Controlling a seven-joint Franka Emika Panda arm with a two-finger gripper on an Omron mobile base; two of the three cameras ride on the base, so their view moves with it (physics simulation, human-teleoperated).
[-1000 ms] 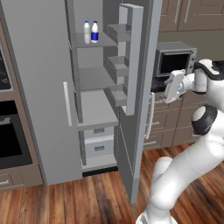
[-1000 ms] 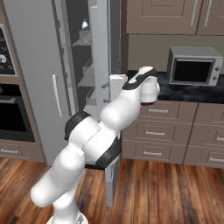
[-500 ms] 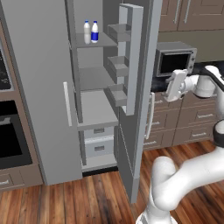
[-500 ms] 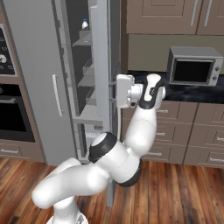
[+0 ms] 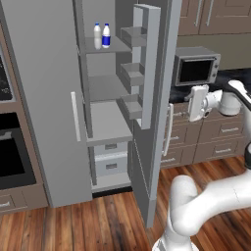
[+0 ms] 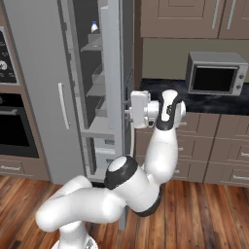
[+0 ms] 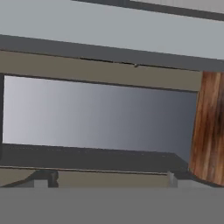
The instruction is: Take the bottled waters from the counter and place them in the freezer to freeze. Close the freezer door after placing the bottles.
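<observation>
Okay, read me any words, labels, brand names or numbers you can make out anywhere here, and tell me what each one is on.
No readable text anywhere.
Bottled waters on the freezer's top shelf: one has a blue label band, print too small to read.
Microwave: no legible brand or numbers.
Oven dials: markings too blurred to read.

The robot arm (image 6: 121, 189) is glossy white, built of thick rounded tubular links that swell at the bends. Dark grey to black bands ring the joints, one around the rounded shoulder (image 6: 120, 172) and one near the wrist (image 6: 168, 109). The hand (image 5: 198, 103) is a flat, boxy white block on a short white cylinder.
</observation>
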